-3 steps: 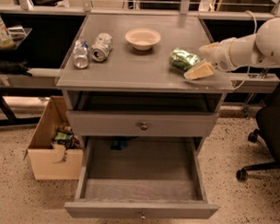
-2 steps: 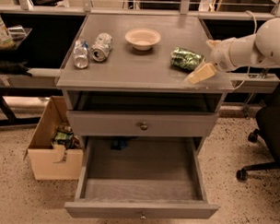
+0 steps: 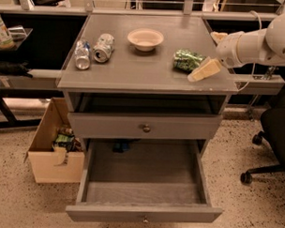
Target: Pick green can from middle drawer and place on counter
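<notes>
The green can (image 3: 187, 60) lies on its side on the counter (image 3: 134, 71), near its right edge. My gripper (image 3: 211, 53) is just to the right of the can, open and empty, with one cream finger (image 3: 205, 69) low over the counter's right front corner and clear of the can. The middle drawer (image 3: 145, 177) is pulled out at the bottom front, and its grey floor is bare.
Two silver-and-white cans (image 3: 93, 51) lie at the counter's left, and a pale bowl (image 3: 145, 38) sits at the back middle. A cardboard box (image 3: 54, 152) with items stands on the floor to the left. A black office chair (image 3: 273, 134) is at the right, a dark side table (image 3: 13, 43) at the left.
My gripper has risen a little beside the green can. The can stays lying on the counter.
</notes>
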Robot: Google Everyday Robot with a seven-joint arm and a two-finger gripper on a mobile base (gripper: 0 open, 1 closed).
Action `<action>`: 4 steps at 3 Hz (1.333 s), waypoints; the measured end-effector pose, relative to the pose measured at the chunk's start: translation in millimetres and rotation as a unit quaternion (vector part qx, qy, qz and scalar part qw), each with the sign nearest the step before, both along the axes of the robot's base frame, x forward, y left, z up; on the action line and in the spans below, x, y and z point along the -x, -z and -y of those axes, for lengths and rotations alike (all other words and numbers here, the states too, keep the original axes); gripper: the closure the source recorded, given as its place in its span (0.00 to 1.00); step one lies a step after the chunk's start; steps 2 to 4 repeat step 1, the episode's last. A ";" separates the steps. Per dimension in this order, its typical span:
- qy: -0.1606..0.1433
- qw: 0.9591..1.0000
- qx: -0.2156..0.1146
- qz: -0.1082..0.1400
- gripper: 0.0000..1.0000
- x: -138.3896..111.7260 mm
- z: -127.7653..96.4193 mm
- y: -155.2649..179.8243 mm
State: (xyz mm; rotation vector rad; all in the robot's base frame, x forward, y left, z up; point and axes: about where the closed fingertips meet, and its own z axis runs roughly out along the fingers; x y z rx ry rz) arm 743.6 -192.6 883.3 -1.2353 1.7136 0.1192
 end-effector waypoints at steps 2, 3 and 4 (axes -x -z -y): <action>-0.022 0.999 0.003 0.034 0.00 8.8 -11.1 -23.1; -0.022 0.999 0.003 0.034 0.00 8.8 -11.1 -23.1; -0.022 0.999 0.003 0.034 0.00 8.8 -11.1 -23.1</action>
